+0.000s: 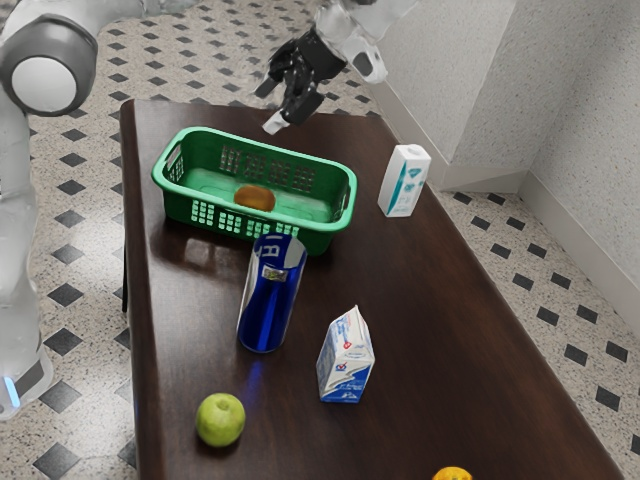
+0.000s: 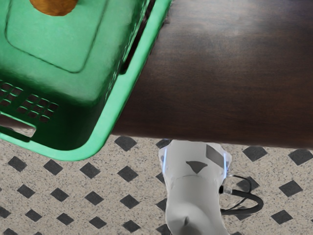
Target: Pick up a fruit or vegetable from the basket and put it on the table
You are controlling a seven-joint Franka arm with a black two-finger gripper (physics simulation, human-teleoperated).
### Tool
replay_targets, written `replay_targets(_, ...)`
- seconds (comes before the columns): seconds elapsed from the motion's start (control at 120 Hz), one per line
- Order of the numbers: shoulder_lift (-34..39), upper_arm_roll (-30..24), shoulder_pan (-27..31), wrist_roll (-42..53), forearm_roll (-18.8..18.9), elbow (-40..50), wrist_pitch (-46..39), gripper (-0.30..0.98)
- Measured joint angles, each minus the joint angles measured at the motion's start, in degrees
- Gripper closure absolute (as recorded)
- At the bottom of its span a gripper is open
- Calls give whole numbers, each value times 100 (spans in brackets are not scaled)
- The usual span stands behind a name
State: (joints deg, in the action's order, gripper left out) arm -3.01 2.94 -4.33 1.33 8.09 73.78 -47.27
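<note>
Green plastic basket [image 1: 270, 147] on the table [image 1: 430, 330], clock hours read on the exterior view with the basket as hub. One brownish-orange round piece [image 1: 254, 198] lies on its floor, fruit or vegetable, kind uncertain; this is my likely pick. My gripper [image 1: 270, 106] is open and empty, its fingers well apart, at twelve o'clock from the basket; spread so, I judge, to pass either side of the round piece. The high walls keep that piece from rolling off but call for a steep approach, and a low reach could catch the rim. Blue can [image 1: 268, 310] stands at six, near the wall; blue-and-white carton [image 1: 345, 365] at five, white carton [image 1: 405, 180] at three, green apple [image 1: 221, 419] between six and seven. Step in hand, as I judge it: line up over the piece, then descend. The bare wood at four looks the sensible set-down, away from the can, which a careless swing might topple.
</note>
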Motion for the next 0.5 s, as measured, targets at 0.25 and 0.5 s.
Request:
replay_targets(0.25, -402, -28, -47, 280, -88, 286, -2752, 0)
replay_targets(0.5, -314, 157, -59, 457, 77, 817, -3508, 0)
